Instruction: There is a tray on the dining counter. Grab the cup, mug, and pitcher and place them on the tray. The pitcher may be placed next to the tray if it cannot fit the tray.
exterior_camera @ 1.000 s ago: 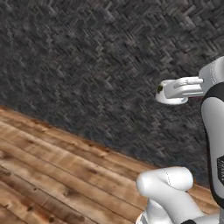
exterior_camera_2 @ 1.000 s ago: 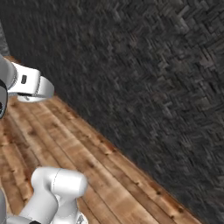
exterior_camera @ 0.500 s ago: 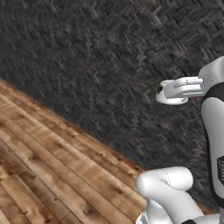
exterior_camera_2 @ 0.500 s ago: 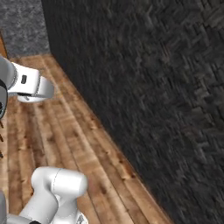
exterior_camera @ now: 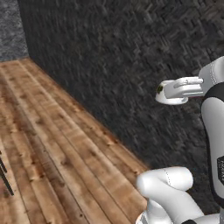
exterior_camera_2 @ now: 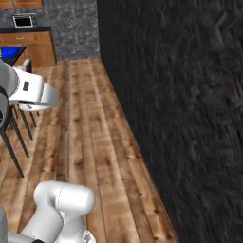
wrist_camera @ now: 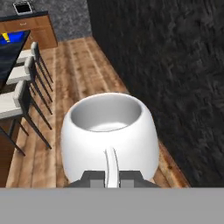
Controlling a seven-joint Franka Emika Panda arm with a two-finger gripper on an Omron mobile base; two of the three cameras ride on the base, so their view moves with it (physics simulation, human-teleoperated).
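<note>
The pincer [wrist_camera: 112, 178] grips the mug [wrist_camera: 109, 135] by its side handle: in the hand view the thin white handle runs down between the two dark finger tips [wrist_camera: 92, 179], which close against it on either side. The mug is white and squat, its mouth turned toward the camera, showing a pale grey inside. It hangs in the air above a wooden plank floor [wrist_camera: 83, 65], clear of any tabletop.

To the mug's right in that view stands a dark wall [wrist_camera: 175, 65] of grey herringbone tiles. At the left edge runs the dining counter [wrist_camera: 9, 59], its black top seen at a slant from above, with three white-seated stools [wrist_camera: 15, 103] on dark legs lined along it. At the far end of that tabletop lies the blue tray [wrist_camera: 13, 37], with a small yellow thing on it too tiny to name.

In the right base view the tray [exterior_camera_2: 10, 53] shows as a bright blue patch at the upper left, behind the white arm [exterior_camera_2: 33, 90]. In the left base view the arm's hand [exterior_camera: 179, 89] reaches leftward in front of the dark wall. No writing can be read anywhere.
</note>
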